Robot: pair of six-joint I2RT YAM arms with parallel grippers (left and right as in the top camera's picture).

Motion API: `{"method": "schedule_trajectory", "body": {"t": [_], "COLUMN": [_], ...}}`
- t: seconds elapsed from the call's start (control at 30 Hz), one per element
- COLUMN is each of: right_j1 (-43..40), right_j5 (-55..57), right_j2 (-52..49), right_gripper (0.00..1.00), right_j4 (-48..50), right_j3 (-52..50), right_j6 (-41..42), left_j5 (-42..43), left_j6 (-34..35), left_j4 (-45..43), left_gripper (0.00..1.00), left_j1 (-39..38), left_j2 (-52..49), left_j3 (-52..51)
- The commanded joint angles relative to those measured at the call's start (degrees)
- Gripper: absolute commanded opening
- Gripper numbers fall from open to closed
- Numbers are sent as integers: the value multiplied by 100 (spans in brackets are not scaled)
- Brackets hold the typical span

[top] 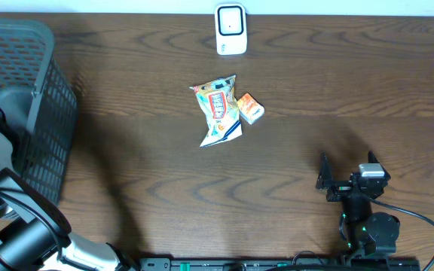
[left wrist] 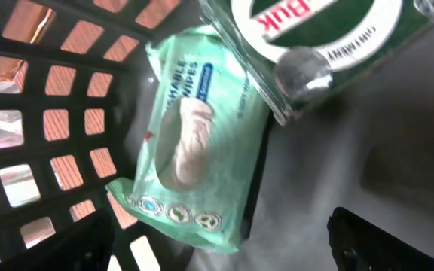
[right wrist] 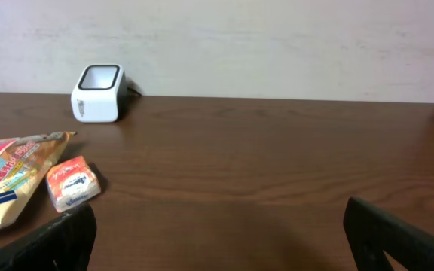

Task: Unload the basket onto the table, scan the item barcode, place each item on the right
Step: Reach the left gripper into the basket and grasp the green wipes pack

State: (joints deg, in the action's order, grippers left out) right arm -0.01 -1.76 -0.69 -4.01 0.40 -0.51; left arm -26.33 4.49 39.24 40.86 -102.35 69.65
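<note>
Wipes pack [left wrist: 191,143] lies inside the basket [top: 51,113] at the left edge of the tabletop [top: 315,98], well apart from the scanner [top: 231,28] at the far edge, so your left jaws hang wide above it, apparently for pickup, while your right jaws idle wide near the front edge.

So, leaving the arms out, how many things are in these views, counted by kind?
Soft packs: 2, the snack bag and the wipes pack
Boxes: 2, the small orange box and the green box
Scanners: 1, the white scanner
Baskets: 1, the dark basket
Total: 6
</note>
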Motion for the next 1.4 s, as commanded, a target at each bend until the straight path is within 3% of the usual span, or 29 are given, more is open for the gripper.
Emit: {"method": "schedule_trajectory", "body": {"t": [0.0, 0.1, 0.3, 0.6, 0.9, 1.03, 1.17, 1.2, 1.37], "right_j1": [-28, -28, -28, -28, -28, -28, -28, -28, -28], "right_j5": [-9, -9, -9, -9, -9, -9, -9, -9, -9], "right_j2": [20, 20, 20, 20, 20, 20, 20, 20, 20], "right_gripper": [99, 99, 99, 99, 99, 99, 99, 99, 99], "right_j4": [-24, -24, -24, -24, -24, -24, -24, -24, -24], "right_j3": [-9, -9, -9, -9, -9, -9, -9, -9, -9], "right_j6": [-39, -42, -42, -42, -39, -39, -39, -39, -39], "left_j5": [-138, -94, 1095, 1325, 1320, 1327, 1329, 1329, 1333], "left_j6": [55, 55, -57, -232, -229, -227, -225, -219, 61], "left_j4": [-74, -179, -411, -535, -575, -640, -675, -654, -417], "left_gripper": [88, 89, 88, 88, 72, 46, 12, 8, 8], "left_j1": [210, 402, 756, 789, 901, 927, 927, 927, 916], "left_j2": [-42, -42, -42, -68, -356, -439, -431, -424, -153], "left_j3": [-76, -76, -90, -203, -214, -214, -192, -177, -24]}}
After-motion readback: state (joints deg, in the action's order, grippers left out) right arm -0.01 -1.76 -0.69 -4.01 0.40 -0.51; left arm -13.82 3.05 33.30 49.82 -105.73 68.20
